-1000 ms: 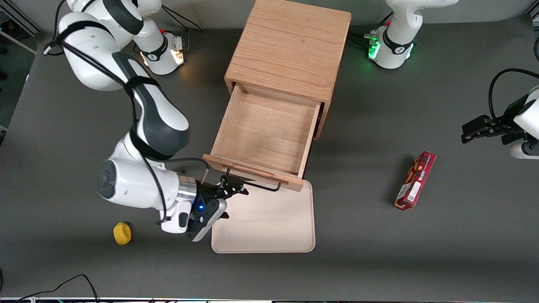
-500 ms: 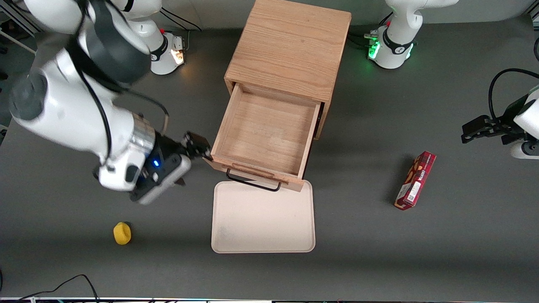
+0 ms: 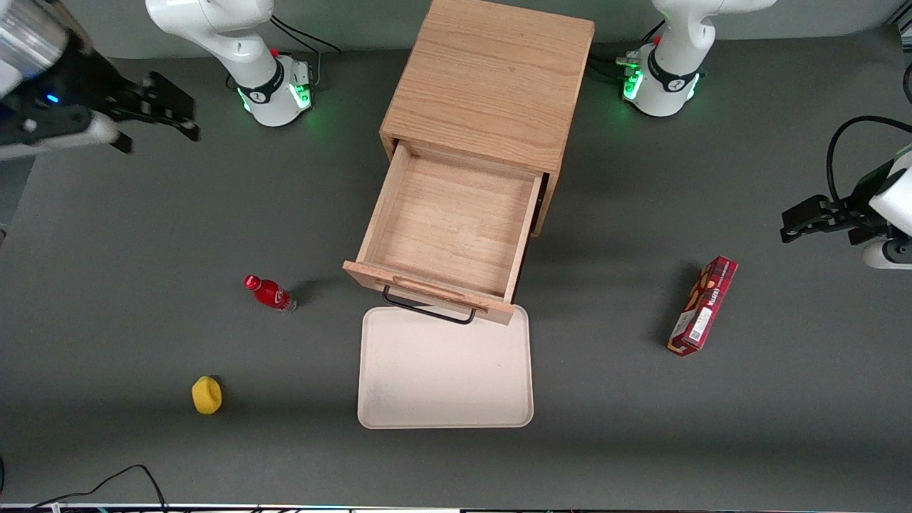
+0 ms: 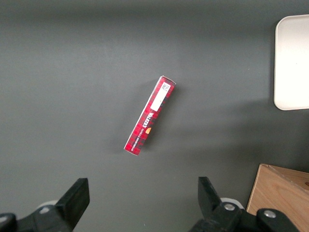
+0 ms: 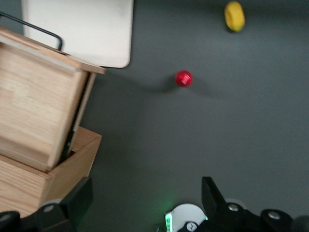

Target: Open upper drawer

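Observation:
The upper drawer [image 3: 449,221] stands pulled far out of the oak cabinet [image 3: 491,78], and its wooden box is empty. Its black wire handle [image 3: 427,311] hangs over the edge of a cream tray. My gripper [image 3: 164,107] is raised at the working arm's end of the table, well away from the drawer, open and holding nothing. In the right wrist view the drawer [image 5: 34,106] and its handle [image 5: 34,26] show past the open gripper [image 5: 145,193].
A cream tray [image 3: 445,367] lies in front of the drawer. A red bottle [image 3: 269,293] and a yellow object [image 3: 206,395] sit toward the working arm's end. A red box [image 3: 702,306] lies toward the parked arm's end.
My arm has swung up and away from the drawer front toward its own end of the table. The red bottle it covered now shows. The drawer has not moved.

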